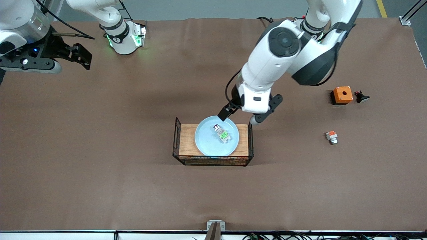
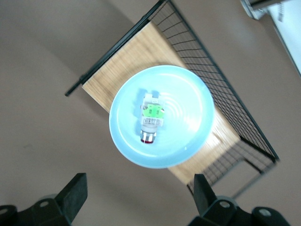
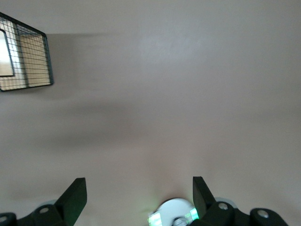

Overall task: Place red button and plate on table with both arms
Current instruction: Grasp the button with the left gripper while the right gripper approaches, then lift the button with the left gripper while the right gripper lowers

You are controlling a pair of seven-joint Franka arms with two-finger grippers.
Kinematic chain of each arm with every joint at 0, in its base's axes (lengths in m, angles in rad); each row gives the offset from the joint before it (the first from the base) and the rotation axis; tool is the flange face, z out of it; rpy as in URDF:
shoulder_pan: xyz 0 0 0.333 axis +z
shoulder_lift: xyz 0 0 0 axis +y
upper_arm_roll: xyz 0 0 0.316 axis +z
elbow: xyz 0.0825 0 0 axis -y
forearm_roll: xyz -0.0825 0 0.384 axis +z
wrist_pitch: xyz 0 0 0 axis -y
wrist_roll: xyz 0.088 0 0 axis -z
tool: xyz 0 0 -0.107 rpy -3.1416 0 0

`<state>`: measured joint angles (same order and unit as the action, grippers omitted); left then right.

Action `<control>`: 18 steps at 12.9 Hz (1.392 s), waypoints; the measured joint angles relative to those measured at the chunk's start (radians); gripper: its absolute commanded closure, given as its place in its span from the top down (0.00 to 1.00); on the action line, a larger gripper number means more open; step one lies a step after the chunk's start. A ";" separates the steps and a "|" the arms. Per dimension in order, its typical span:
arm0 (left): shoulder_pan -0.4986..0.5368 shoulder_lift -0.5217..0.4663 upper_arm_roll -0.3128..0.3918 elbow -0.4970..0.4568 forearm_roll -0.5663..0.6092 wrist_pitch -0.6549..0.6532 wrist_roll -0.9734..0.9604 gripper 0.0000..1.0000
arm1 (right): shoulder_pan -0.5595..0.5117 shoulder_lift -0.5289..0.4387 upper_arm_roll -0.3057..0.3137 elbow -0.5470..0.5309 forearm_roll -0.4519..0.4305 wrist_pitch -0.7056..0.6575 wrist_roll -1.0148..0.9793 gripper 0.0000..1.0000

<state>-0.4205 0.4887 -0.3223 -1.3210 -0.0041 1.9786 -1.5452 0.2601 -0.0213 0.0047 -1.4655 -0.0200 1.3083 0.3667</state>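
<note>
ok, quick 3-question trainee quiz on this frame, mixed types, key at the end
1. True or false: the red button lies on the plate.
2. What does the plate rest on? A) the bare table B) the wooden board inside the wire mesh C) the orange box
3. Which gripper hangs over the plate's edge, and are its fingers open or shut?

Key:
1. True.
2. B. The table has neither plate nor red button on it yet.
3. The left gripper, open. The right gripper waits over the right arm's end of the table, also open.
</note>
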 measured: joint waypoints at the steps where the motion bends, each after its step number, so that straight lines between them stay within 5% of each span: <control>1: -0.081 0.026 0.085 0.011 0.001 0.012 -0.044 0.96 | 0.005 0.001 0.000 -0.007 0.024 0.000 0.040 1.00; 3: -0.237 0.084 0.248 0.026 0.001 0.046 -0.086 0.92 | 0.017 0.001 0.001 -0.027 0.069 0.002 0.096 1.00; 5: -0.316 0.139 0.338 0.034 0.001 0.091 -0.092 0.88 | 0.018 -0.004 0.000 -0.055 0.133 0.029 0.190 1.00; 13: -0.317 0.211 0.365 0.046 0.002 0.161 -0.056 0.68 | 0.233 -0.064 0.029 -0.192 0.161 0.247 0.794 0.98; 14: -0.318 0.218 0.365 0.046 0.002 0.170 -0.056 0.61 | 0.268 -0.063 0.030 -0.201 0.161 0.278 0.878 0.98; 17: -0.318 0.236 0.365 0.046 0.002 0.196 -0.055 0.06 | 0.337 -0.030 0.030 -0.220 0.160 0.370 1.080 0.98; 18: -0.319 0.236 0.365 0.050 0.002 0.197 -0.055 0.01 | 0.352 -0.009 0.030 -0.223 0.160 0.408 1.141 0.98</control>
<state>-0.7392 0.7250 0.0423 -1.2713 -0.0021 2.1756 -1.6001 0.6117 -0.0301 0.0343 -1.6887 0.1401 1.7160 1.5074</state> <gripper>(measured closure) 0.590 0.022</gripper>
